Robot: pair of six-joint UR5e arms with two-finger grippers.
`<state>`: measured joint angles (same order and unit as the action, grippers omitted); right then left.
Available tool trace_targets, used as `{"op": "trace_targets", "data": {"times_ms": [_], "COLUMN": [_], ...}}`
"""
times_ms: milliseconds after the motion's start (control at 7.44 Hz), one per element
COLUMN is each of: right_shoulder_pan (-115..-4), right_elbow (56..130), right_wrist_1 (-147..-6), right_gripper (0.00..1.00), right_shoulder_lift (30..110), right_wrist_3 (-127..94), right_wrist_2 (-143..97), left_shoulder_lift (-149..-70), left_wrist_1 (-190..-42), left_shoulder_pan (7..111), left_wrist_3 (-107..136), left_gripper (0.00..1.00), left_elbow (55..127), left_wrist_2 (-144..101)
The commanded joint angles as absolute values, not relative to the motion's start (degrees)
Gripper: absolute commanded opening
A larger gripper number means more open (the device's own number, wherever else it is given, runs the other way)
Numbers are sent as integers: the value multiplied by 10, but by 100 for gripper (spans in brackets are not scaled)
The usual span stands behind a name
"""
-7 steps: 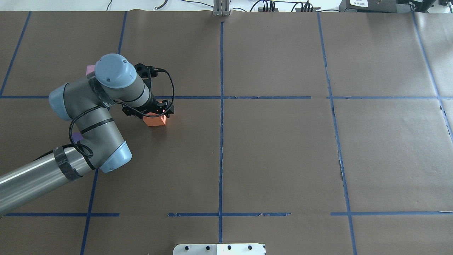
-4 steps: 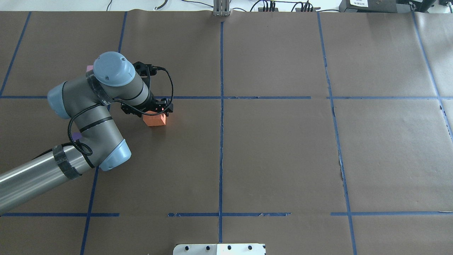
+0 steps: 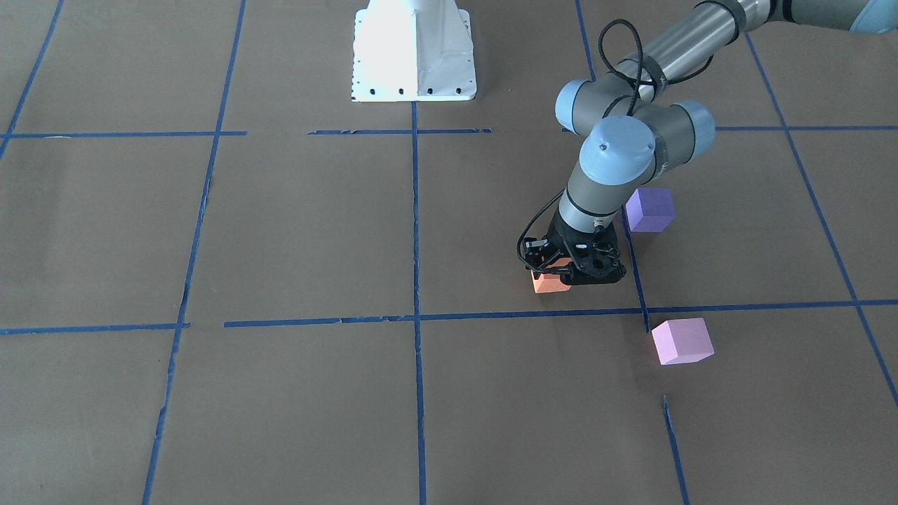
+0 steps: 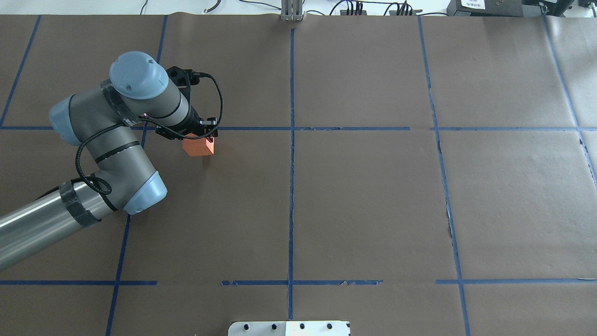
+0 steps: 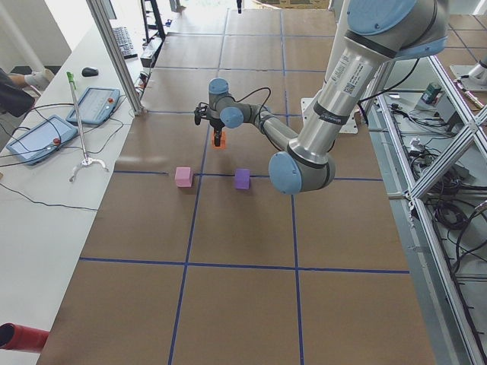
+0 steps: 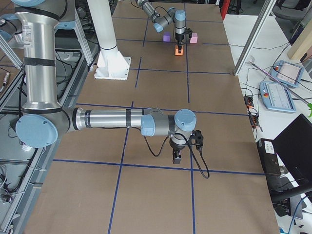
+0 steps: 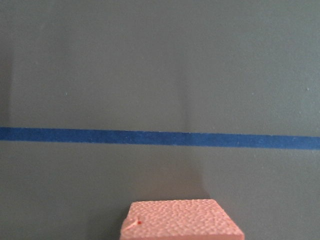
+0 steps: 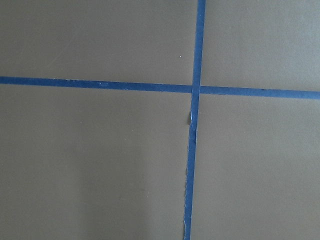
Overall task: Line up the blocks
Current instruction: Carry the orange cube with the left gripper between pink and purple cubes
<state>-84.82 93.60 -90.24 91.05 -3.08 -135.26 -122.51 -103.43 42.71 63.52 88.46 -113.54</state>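
Note:
My left gripper [image 4: 201, 136] is shut on the orange block [image 4: 198, 146], holding it just on the near side of a blue tape line; the pair also shows in the front view, gripper [image 3: 577, 271] and orange block [image 3: 549, 283]. The left wrist view shows the orange block's top [image 7: 182, 220] below a tape line. The purple block [image 3: 649, 209] and the light pink block [image 3: 682, 341] lie on the table beside the left arm; the arm hides both in the overhead view. My right gripper [image 6: 176, 157] shows only in the exterior right view, well above the table, and I cannot tell whether it is open.
Blue tape lines [image 4: 291, 128] split the brown table into squares. The white robot base [image 3: 412, 49] stands at the robot's edge. A side bench with tablets [image 5: 46, 137] and a metal post [image 5: 114, 53] lies beyond the far edge.
My left gripper has closed on the orange block and shifted it slightly.

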Motion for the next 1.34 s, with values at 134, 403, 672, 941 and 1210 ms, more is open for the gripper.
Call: {"op": "trace_targets", "data": {"times_ms": [134, 403, 672, 941, 1210], "right_shoulder_pan": [-848, -848, -848, -848, -848], "right_elbow": [936, 936, 936, 936, 936], "right_wrist_1": [-902, -902, -902, -903, -902], "right_gripper": [100, 100, 100, 100, 100], "right_shoulder_lift": [911, 911, 911, 911, 911], "right_wrist_3": [-31, -31, -31, -31, -31], "right_wrist_2": [-1353, -1353, -1353, -1353, -1353], "left_shoulder_lift": [-1173, -1087, -1063, -1066, -1069], "left_wrist_1": [-947, -948, -951, -1038, -1091], "left_shoulder_pan": [558, 602, 601, 586, 542], "left_wrist_3": [579, 465, 446, 518, 534], "left_gripper": [9, 10, 10, 10, 10], "left_elbow": [1011, 1034, 1023, 967, 920], "left_wrist_2": [-1162, -1206, -1253, -1253, -1249]}}
